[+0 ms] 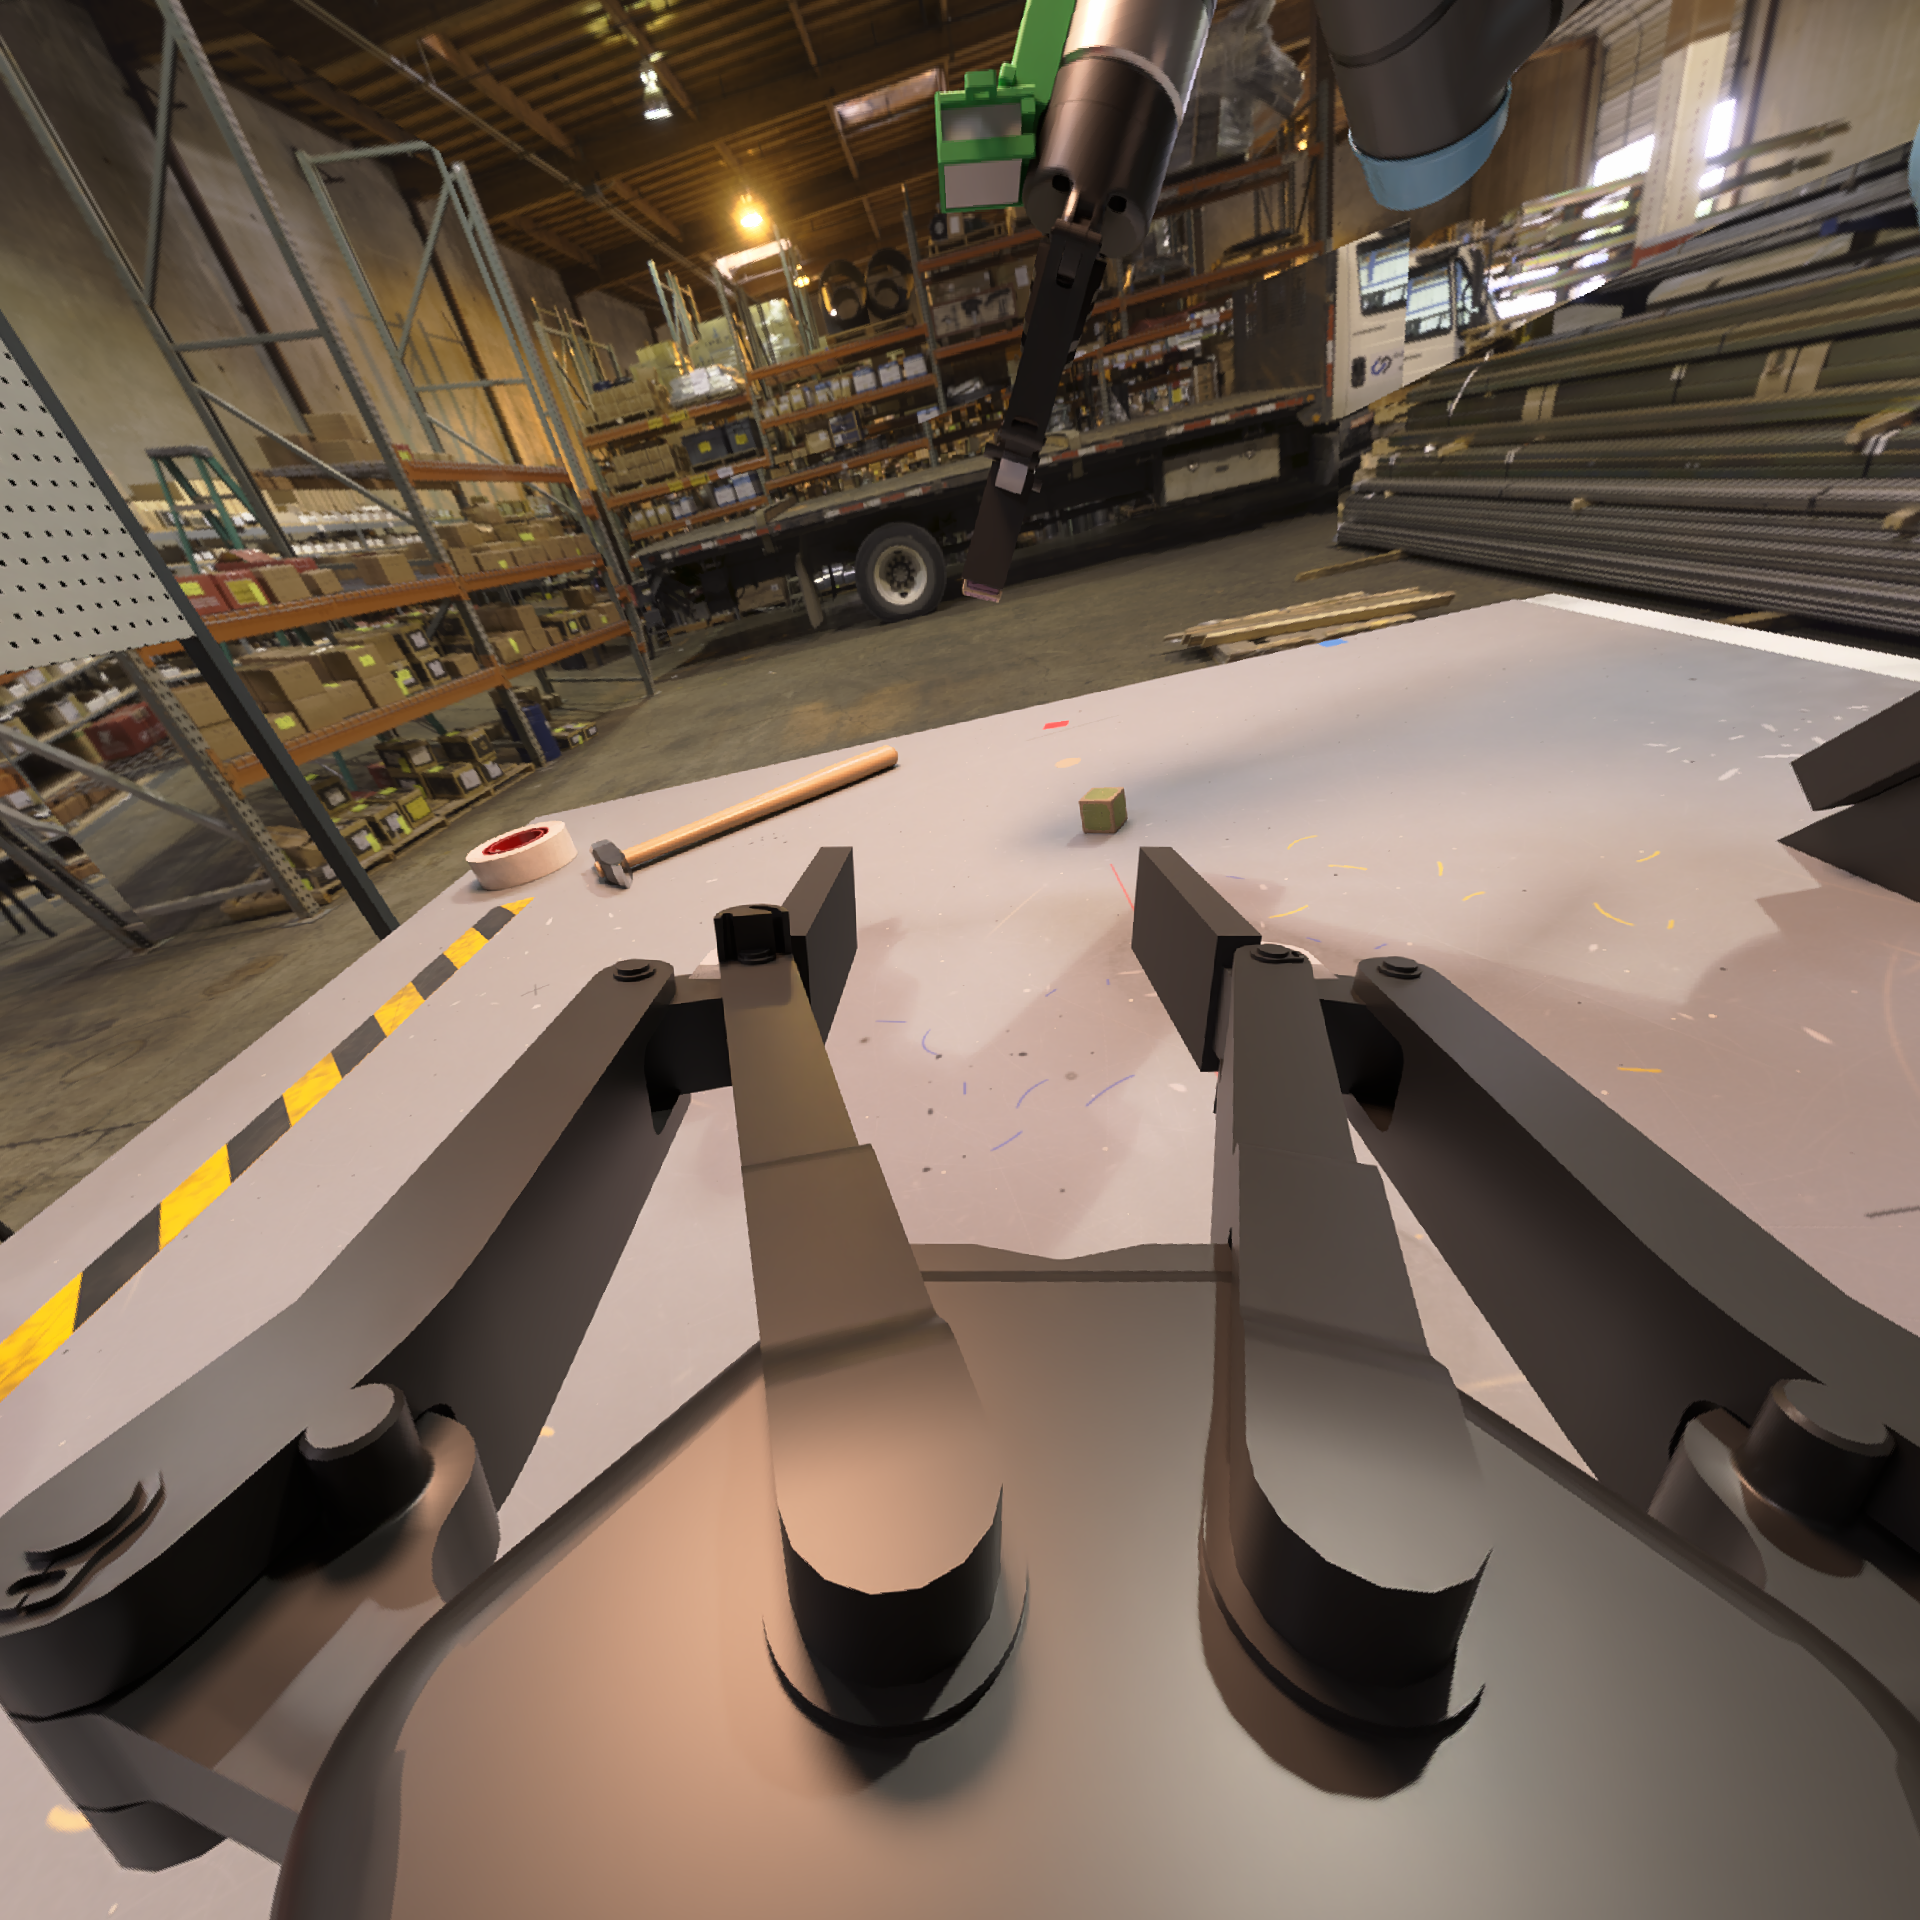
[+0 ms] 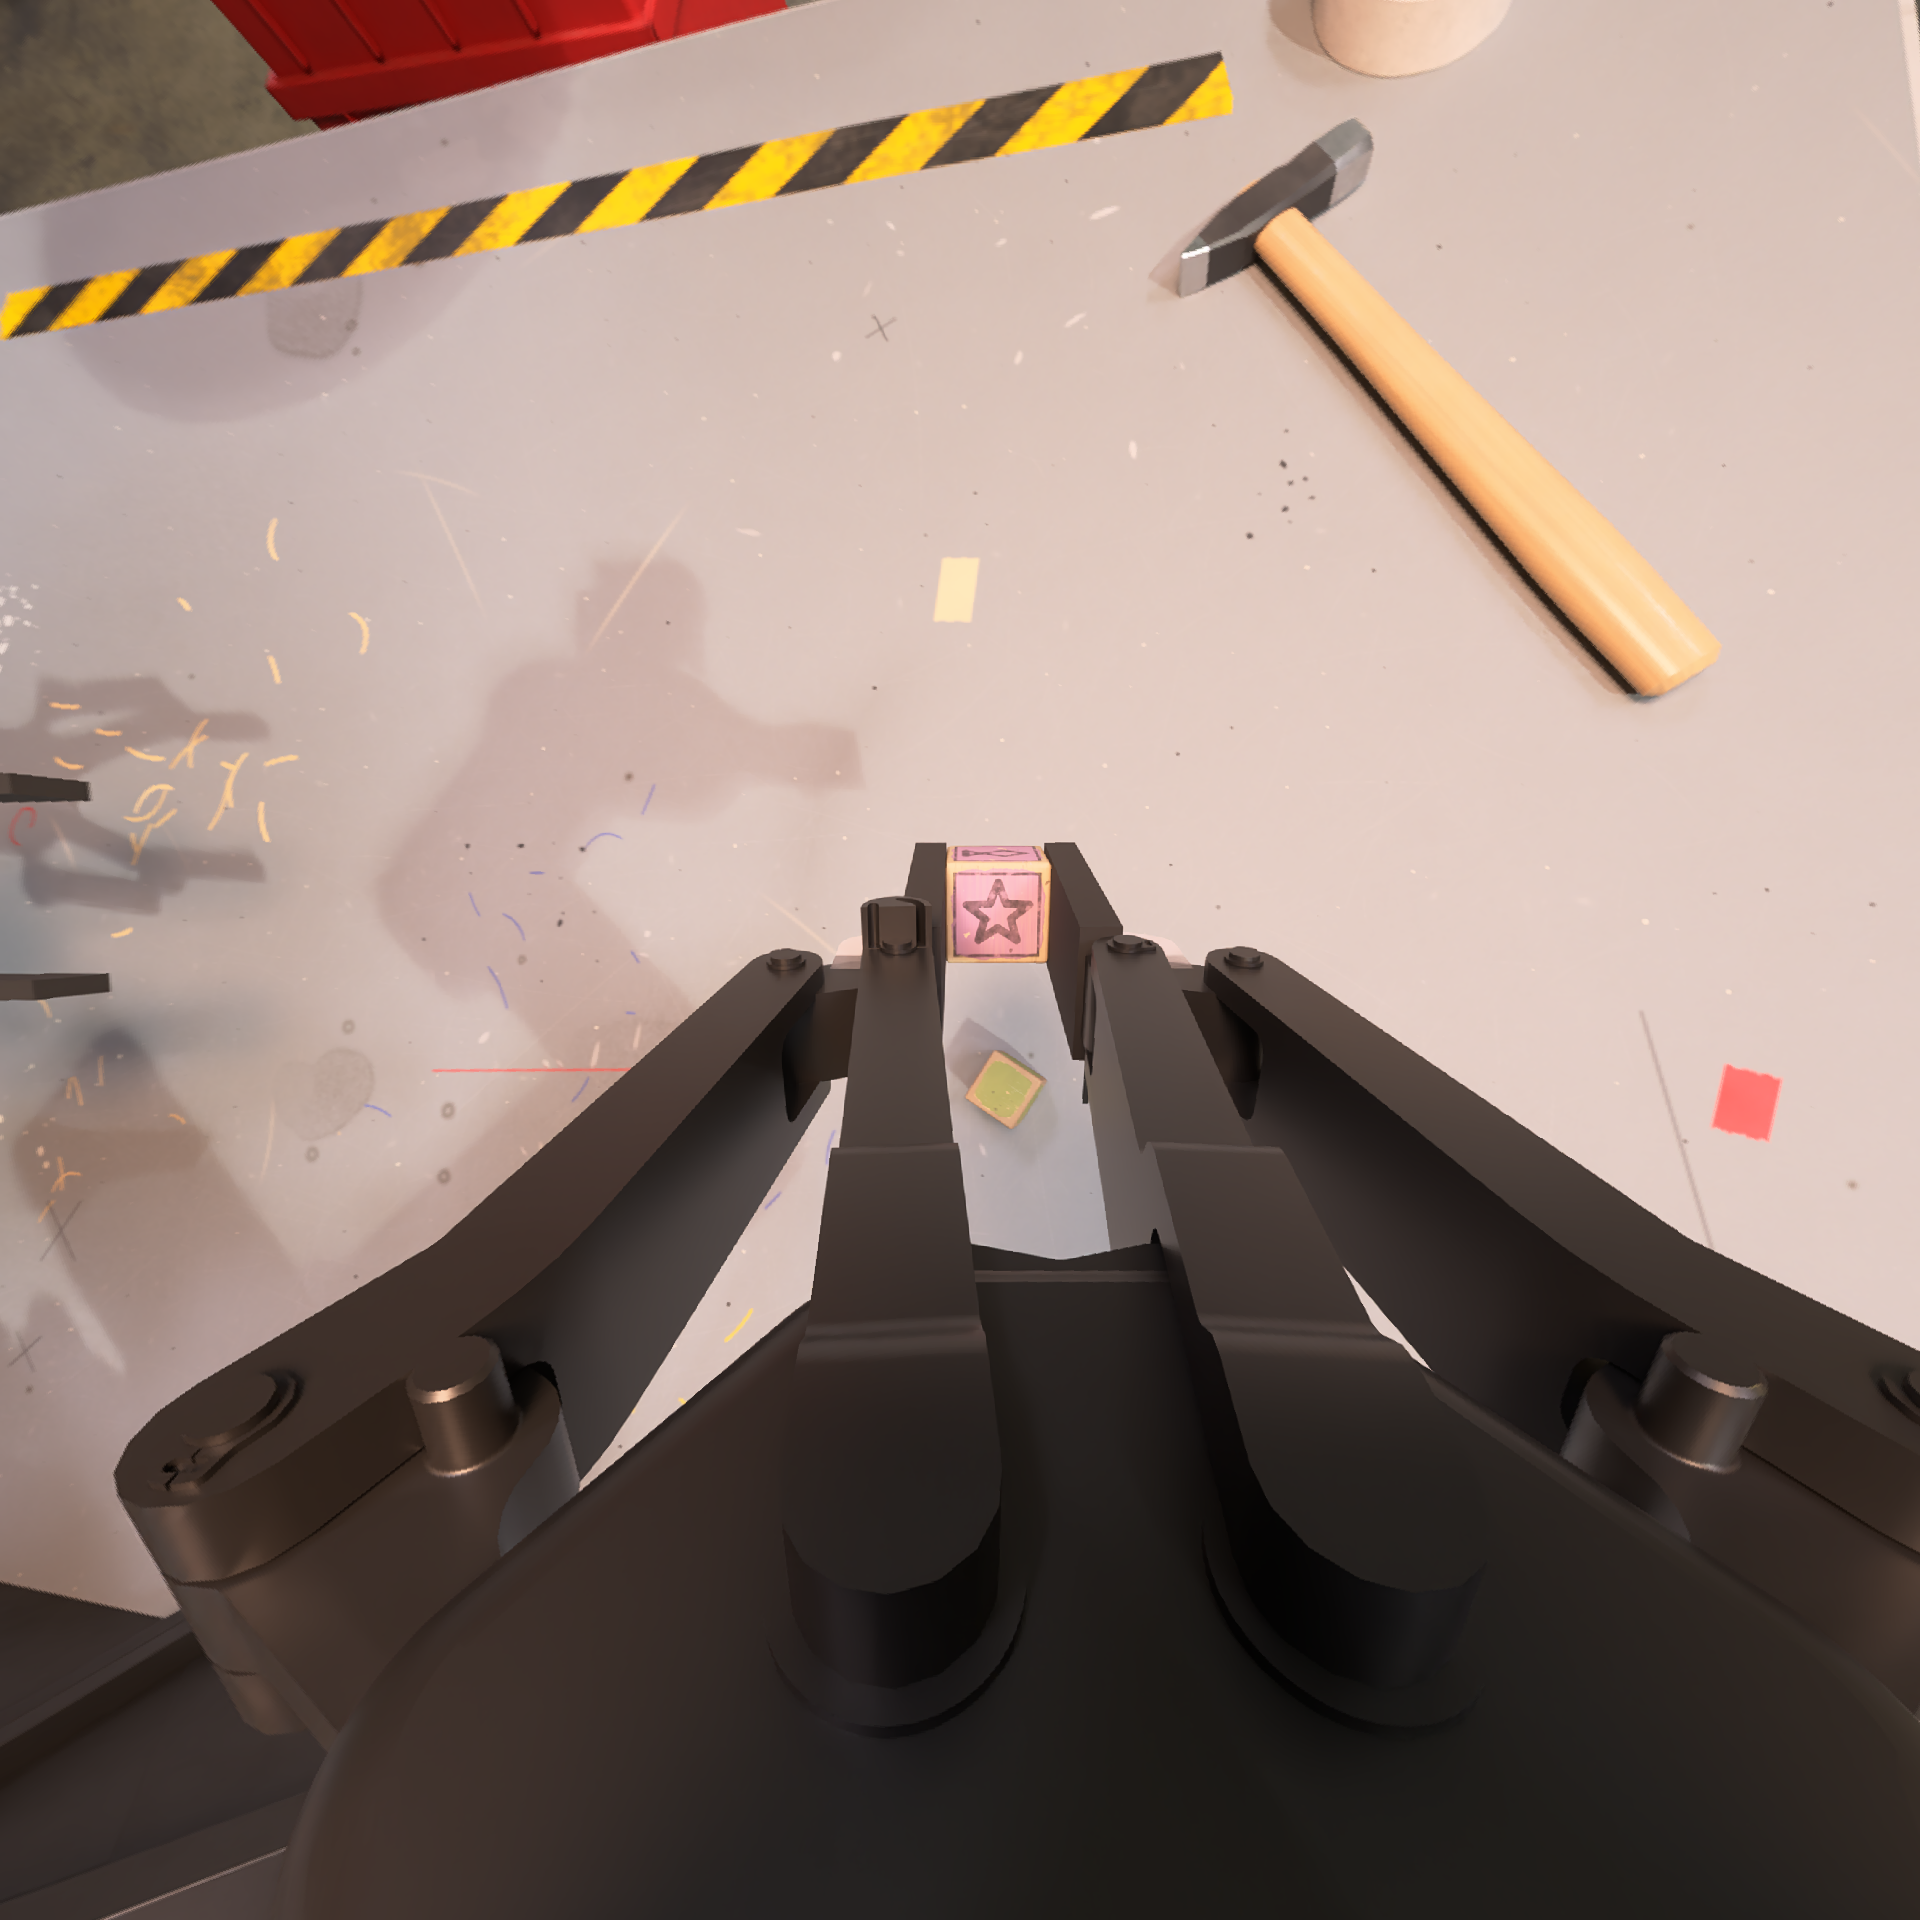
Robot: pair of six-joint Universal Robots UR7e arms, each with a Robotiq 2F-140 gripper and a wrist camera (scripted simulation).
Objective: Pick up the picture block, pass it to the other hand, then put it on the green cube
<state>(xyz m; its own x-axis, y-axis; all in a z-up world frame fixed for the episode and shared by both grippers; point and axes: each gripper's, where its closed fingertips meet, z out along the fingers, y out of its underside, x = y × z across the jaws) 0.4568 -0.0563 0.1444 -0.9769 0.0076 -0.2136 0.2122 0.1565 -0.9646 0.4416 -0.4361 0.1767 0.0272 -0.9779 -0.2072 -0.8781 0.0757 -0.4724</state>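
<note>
My right gripper [image 2: 997, 878] is shut on the picture block [image 2: 995, 914], a pink wooden cube with a star on the face toward the camera. It holds the block high above the table. The green cube [image 2: 1005, 1088] lies on the table below, seen between the fingers. In the left wrist view the green cube [image 1: 1102, 809] sits on the table ahead of my left gripper [image 1: 992, 894], which is open and empty. The right gripper [image 1: 984, 582] hangs high above the cube there, edge-on; the block in it is barely visible.
A hammer [image 2: 1455, 416] with a wooden handle lies on the grey table [image 2: 727, 468], also in the left wrist view [image 1: 743, 810]. A roll of tape [image 1: 520, 852] lies beside its head. A yellow-black striped band [image 2: 623, 197] marks the table edge. A red bin [image 2: 468, 42] stands beyond it.
</note>
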